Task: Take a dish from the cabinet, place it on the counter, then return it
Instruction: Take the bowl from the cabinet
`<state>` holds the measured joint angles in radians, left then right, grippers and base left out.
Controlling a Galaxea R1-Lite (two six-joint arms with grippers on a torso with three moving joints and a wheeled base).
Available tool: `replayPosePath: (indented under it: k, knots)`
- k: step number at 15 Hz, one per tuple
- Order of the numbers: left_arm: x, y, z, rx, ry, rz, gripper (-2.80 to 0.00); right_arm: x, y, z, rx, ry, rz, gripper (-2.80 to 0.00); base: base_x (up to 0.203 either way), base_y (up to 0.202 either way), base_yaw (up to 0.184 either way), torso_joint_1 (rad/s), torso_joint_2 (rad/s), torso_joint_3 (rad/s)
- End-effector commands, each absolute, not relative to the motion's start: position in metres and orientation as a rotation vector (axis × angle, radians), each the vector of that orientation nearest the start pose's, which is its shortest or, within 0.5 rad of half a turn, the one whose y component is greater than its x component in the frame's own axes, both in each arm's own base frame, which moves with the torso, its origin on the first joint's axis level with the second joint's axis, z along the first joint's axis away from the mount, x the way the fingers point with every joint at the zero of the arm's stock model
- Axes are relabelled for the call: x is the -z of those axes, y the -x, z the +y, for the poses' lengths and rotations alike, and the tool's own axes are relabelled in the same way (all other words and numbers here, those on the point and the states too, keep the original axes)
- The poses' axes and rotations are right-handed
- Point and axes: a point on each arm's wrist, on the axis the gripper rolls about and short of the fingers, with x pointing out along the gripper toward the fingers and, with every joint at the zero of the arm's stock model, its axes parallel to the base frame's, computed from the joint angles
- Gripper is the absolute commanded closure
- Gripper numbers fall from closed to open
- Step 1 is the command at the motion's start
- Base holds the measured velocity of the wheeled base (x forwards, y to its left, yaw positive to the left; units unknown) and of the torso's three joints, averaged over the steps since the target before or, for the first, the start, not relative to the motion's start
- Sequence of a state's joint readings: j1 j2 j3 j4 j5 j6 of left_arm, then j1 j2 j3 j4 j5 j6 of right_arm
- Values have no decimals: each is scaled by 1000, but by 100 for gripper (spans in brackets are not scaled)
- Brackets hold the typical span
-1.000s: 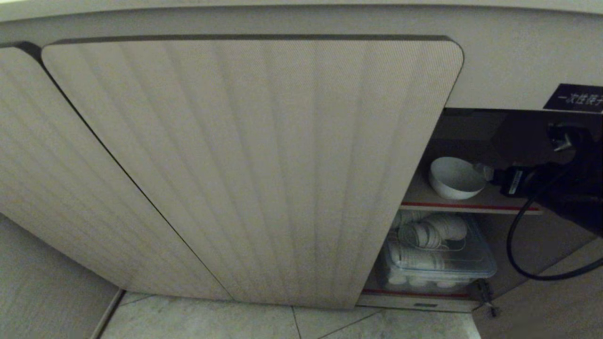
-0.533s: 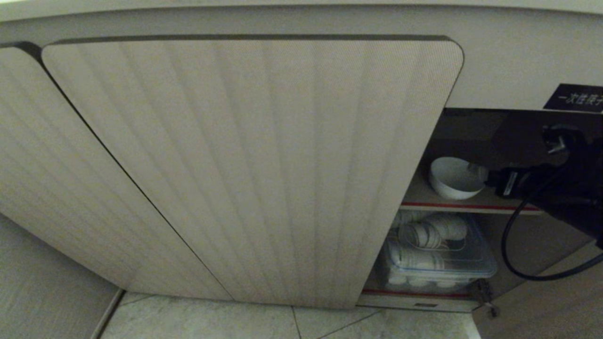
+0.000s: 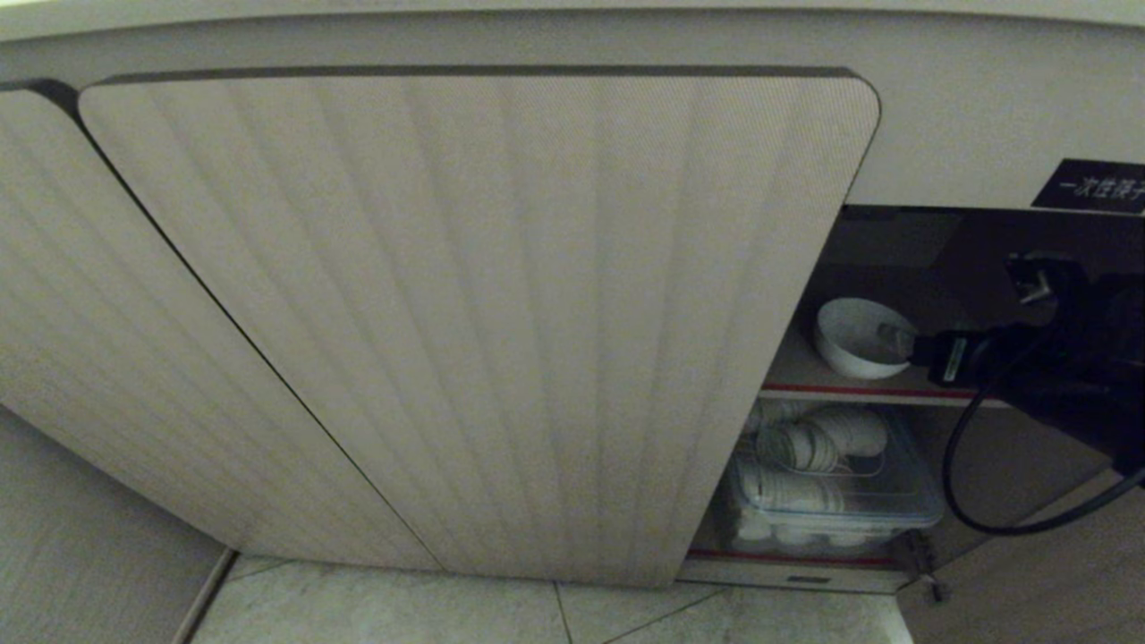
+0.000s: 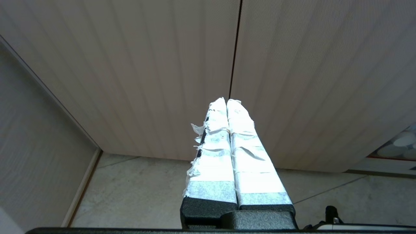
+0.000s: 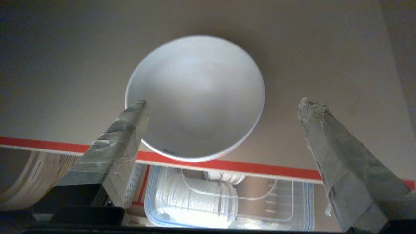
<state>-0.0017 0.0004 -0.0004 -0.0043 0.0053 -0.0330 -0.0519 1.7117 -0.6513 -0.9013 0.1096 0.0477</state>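
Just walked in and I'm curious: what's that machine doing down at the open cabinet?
The robot's right end effector is reaching into the cabinet, open, toward a white bowl on the upper shelf. It isn't gripping the bowl. Below is a clear box of paper cups. The left end effector is shut and idle by the closed doors.

right gripper (image 3: 903, 344) moved further into the cabinet (image 3: 894, 259), one taped finger now over the dish (image 3: 859, 338) rim
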Motion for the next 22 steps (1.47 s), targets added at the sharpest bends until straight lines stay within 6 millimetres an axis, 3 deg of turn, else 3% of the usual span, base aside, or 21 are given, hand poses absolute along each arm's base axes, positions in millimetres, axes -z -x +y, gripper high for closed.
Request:
replayPosePath:
  k: [1, 22]
  knots:
    - [-76, 23, 0, -4, 34, -6, 0, -164, -295, -13, -54, -64, 164, -280, 0, 0, 0, 0, 0, 0]
    - [-76, 23, 0, -5, 34, -5, 0, -158, -304, -14, -46, -91, 256, -280, 0, 0, 0, 0, 0, 0]
